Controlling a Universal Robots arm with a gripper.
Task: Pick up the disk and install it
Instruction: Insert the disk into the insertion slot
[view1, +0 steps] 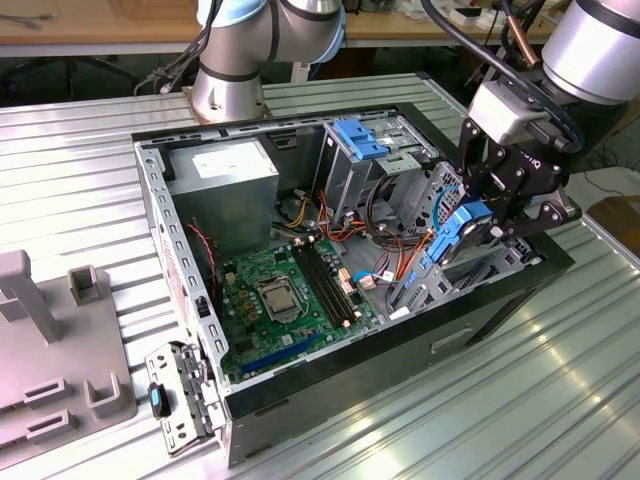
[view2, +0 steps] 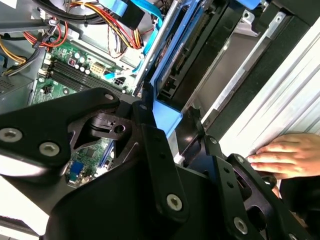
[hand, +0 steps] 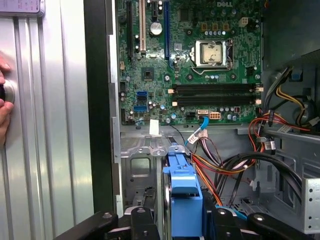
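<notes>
**Disk is picked up, not seated yet**

The pincer (hand: 182, 227) is clamped on the disk (hand: 182, 192), one black finger on each side rail of its blue carrier. In the exterior view the disk (view1: 460, 235) hangs on edge, tilted, just beside the drive cage (view1: 400, 185) and near the case's outer wall. So I'd call the pickup done. The install half isn't: the carrier looks like it's above the bay rather than slid home, though I can't see its lower edge, so I can't say if it's touching metal.

Around the cage:
- The fixed blue bracket (view1: 360, 135) sits on top of the cage, well apart from the held carrier.
- A bundle of orange, red and black cables (hand: 225, 165) runs out from the cage side and passes close to the disk. That's the thing I'd worry about snagging.
- The motherboard (view1: 285, 295) lies flat on the case floor beside the cage, past the cables.
- The power supply (view1: 220, 180) is beside the cage, in the far corner of the case.

Outside the case, a person's hand (view2: 287, 155) rests on the ribbed metal tabletop (view1: 80, 170), near the case wall closest to the cage. It isn't in the pincer's way, just close.
</notes>
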